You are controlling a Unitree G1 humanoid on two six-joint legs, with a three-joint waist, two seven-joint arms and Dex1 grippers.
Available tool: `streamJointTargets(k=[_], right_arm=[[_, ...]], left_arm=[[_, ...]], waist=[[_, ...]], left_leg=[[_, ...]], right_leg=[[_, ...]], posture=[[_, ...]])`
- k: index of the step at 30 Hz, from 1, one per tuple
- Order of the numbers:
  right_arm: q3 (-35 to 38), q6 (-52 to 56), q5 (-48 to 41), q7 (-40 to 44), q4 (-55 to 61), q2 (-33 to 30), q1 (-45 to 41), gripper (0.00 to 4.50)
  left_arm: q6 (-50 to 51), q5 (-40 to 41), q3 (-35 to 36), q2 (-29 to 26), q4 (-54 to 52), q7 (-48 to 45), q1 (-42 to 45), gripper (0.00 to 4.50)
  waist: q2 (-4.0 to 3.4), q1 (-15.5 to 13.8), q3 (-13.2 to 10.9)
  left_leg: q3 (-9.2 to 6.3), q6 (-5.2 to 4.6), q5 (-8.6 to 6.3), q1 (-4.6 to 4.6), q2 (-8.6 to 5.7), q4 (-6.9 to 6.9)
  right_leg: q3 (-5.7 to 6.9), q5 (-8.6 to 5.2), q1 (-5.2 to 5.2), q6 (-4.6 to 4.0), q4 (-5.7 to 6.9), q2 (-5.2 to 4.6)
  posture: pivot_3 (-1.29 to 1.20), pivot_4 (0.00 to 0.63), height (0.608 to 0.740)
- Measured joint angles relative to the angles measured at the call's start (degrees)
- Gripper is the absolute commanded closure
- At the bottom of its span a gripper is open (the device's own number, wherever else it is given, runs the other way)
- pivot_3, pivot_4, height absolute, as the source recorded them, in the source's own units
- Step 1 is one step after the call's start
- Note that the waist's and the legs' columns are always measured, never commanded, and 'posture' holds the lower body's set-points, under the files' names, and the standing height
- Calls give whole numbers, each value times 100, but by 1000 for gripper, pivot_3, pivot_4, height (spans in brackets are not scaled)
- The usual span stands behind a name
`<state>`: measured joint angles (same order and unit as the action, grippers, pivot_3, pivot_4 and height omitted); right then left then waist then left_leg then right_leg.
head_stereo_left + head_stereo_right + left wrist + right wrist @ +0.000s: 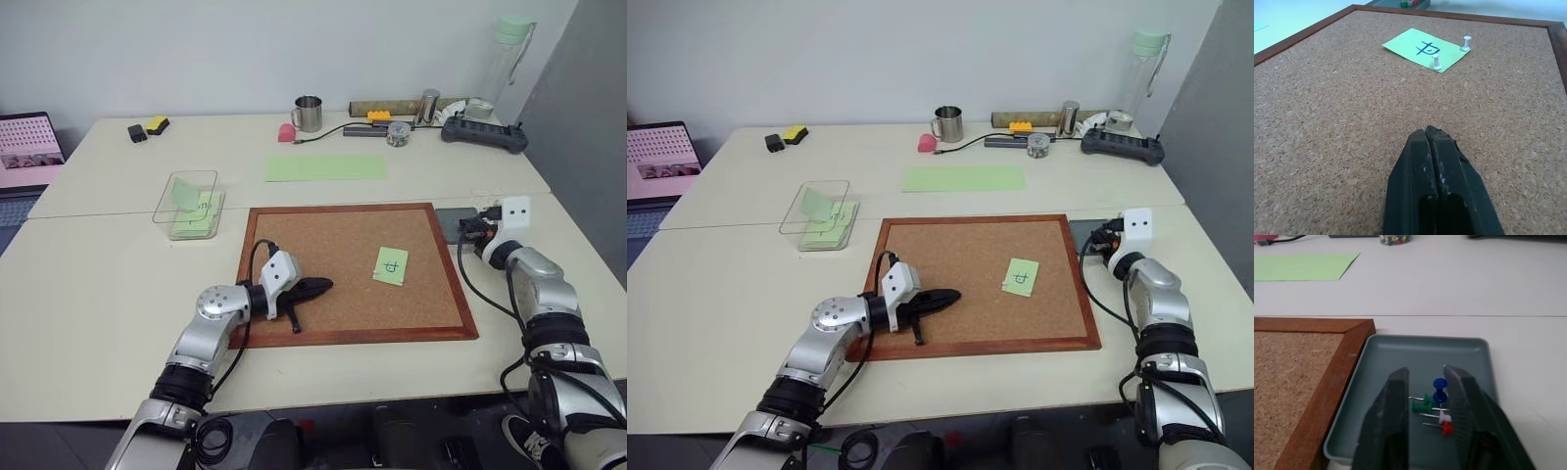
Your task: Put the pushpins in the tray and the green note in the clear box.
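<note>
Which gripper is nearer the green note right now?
Left. The left gripper rests on the corkboard, a short way from the green note; the right gripper is over the tray.

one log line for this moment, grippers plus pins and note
left gripper: shut over corkboard | right gripper: open over tray | pushpins: in tray | green note: still pinned

From the head views you cannot make out the pins on the note [390, 265]; they are too small. The right wrist hides part of the tray [453, 223] there. In the right wrist view, the fingers [1390, 426] cover the tray's near rim, and the jar [1395, 239] is cut off.
</note>
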<state>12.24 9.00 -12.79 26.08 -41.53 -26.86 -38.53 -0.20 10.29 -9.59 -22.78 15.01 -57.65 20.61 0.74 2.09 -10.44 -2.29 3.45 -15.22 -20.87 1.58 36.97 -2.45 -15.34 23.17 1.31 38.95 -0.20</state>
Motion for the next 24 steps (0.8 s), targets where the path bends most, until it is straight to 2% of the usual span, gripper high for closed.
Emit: streamJointTargets(k=[6,10,18,24], right_arm=[[24,-230,-25,121,-54,-16,-43,1315],[73,-291,-171,333,325,-37,71,441],[-403,438,-706,1914,2603,-349,1432,441],[-943,573,-705,2281,3897,-363,2474,441]], left_arm=[[38,0,1,-6,-62,64,-38,4500],[87,0,0,-8,-89,69,-38,4500],[94,0,-7,-23,-97,61,-35,4500],[101,-3,-12,-30,-77,57,-22,4500]], waist=[[0,11,0],[0,12,0],[-1,1,1],[2,18,-1]], left_leg=[[3,-1,0,0,0,0],[2,-1,-1,0,1,0],[2,-6,-4,-1,5,0],[3,-6,-4,0,4,1]], right_leg=[[-3,0,0,1,0,0],[-2,-1,1,2,-1,0],[-1,-5,1,8,-5,4],[-1,-5,1,13,-5,5]], posture=[[0,150,740],[0,150,740],[0,150,740],[0,150,740]])
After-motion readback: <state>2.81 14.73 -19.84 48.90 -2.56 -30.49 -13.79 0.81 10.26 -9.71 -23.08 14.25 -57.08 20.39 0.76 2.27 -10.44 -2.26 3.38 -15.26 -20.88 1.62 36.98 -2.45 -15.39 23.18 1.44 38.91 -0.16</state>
